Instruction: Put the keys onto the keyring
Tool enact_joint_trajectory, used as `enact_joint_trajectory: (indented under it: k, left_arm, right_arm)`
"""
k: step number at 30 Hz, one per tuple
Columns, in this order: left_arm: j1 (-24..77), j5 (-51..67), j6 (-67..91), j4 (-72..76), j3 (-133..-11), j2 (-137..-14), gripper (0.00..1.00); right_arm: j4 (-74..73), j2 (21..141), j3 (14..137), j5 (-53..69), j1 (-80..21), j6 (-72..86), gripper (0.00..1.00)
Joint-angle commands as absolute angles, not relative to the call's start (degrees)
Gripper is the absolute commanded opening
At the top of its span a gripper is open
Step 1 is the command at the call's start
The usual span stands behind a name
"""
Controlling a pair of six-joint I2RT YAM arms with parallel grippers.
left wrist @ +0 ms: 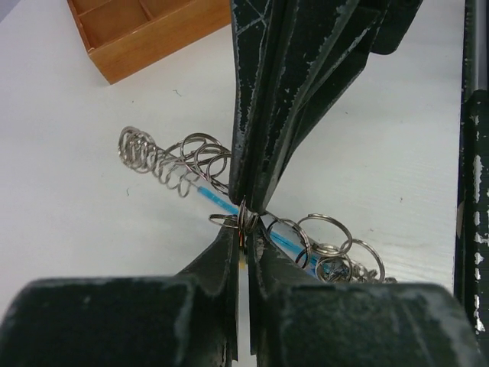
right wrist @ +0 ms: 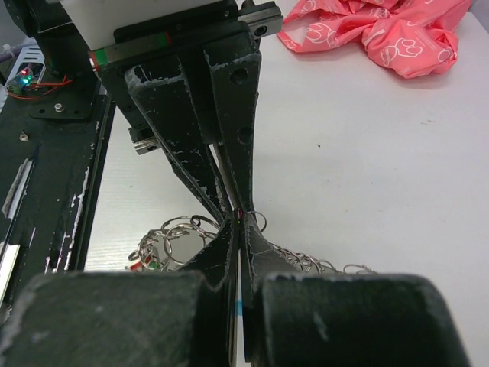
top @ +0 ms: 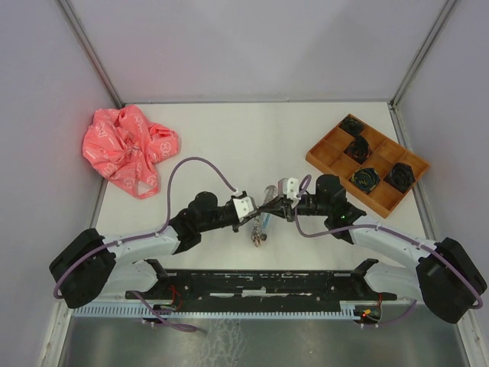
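Note:
Both grippers meet tip to tip over the middle of the table. My left gripper [top: 258, 210] [left wrist: 246, 229] is shut on a small split keyring [left wrist: 246, 216]. My right gripper [top: 271, 205] [right wrist: 241, 222] comes in from the opposite side and is shut on the same ring, its fingers [left wrist: 263, 138] reaching nearly level toward it. A chain of linked metal rings [left wrist: 172, 160] [right wrist: 309, 262] trails across the table on a thin blue strip [left wrist: 215, 199]. More rings with small key pieces [left wrist: 336, 260] [right wrist: 164, 241] [top: 260, 233] lie bunched beside it. The pinched part is mostly hidden by the fingertips.
A wooden compartment tray [top: 330, 147] [left wrist: 145, 34] with dark round items stands at the back right. A crumpled pink bag [top: 126, 149] [right wrist: 382, 30] lies at the back left. The black base rail [top: 260, 283] runs along the near edge.

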State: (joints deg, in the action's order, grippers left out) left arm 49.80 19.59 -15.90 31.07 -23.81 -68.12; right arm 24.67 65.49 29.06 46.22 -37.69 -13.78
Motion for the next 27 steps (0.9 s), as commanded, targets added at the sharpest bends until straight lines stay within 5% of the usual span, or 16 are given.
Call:
enact_joint_trajectory:
  k: [1, 14, 27]
  left_arm:
    - [49.6, 26.0, -12.3, 34.8, -24.6, -69.2, 0.03]
    - [49.9, 28.9, 0.0, 43.5, -22.4, -70.0, 0.04]
    - [49.8, 21.3, -5.5, 34.0, -24.5, -64.2, 0.03]
  right_arm:
    - [40.3, 63.6, 27.7, 43.4, -37.5, -9.5, 0.01]
    - [59.8, 66.5, 21.1, 36.8, -37.5, -3.6, 0.01]
    - [42.0, 61.0, 20.3, 36.3, -37.5, -7.2, 0.01]
